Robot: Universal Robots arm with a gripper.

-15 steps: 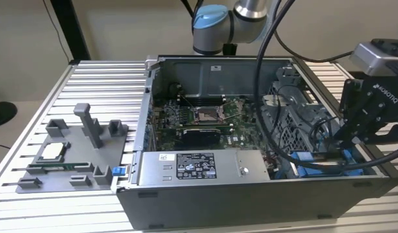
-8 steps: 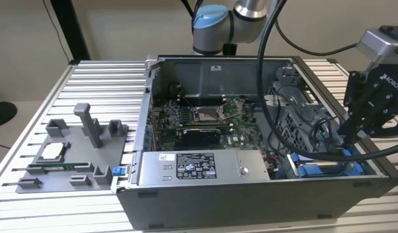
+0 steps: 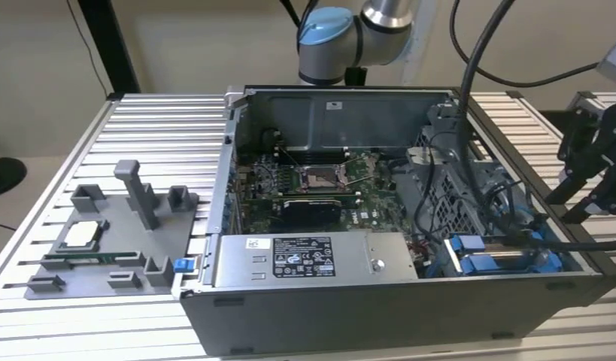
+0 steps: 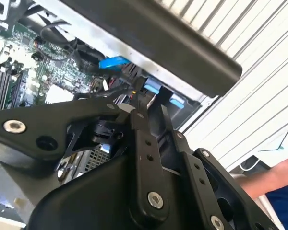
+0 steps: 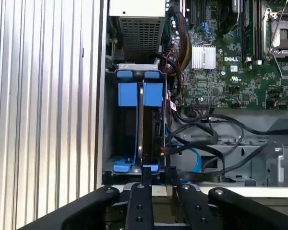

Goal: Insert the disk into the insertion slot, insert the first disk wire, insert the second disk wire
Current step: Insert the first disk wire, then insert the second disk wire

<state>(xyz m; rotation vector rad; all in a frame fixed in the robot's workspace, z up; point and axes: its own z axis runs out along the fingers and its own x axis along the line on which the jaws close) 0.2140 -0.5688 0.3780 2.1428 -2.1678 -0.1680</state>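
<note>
The claw hangs just above the near end of the insertion slot, with its black linkage bars splayed to either side. It is open and grips nothing. In the exterior view the claw sits at 3 o'clock, over the edge of the open computer case.

The disk stands edge-on inside the slot. It shows as a thin silver edge running between bright blue carrier ends, with dark gaps on both sides. In the exterior view the slot lies at 4 o'clock, in the case's corner.

Just beside the slot, black cables loop across the case floor with a light blue wire among them. Beyond them is the green motherboard, which carries small white lettering, a white sticker and a ribbed silver heatsink.

In the exterior view the grey power supply lies at 6 o'clock and bears a black-and-white label. A grey fixture tray rests at 8 o'clock on the slatted aluminium table. The arm rises at 12 o'clock.
</note>
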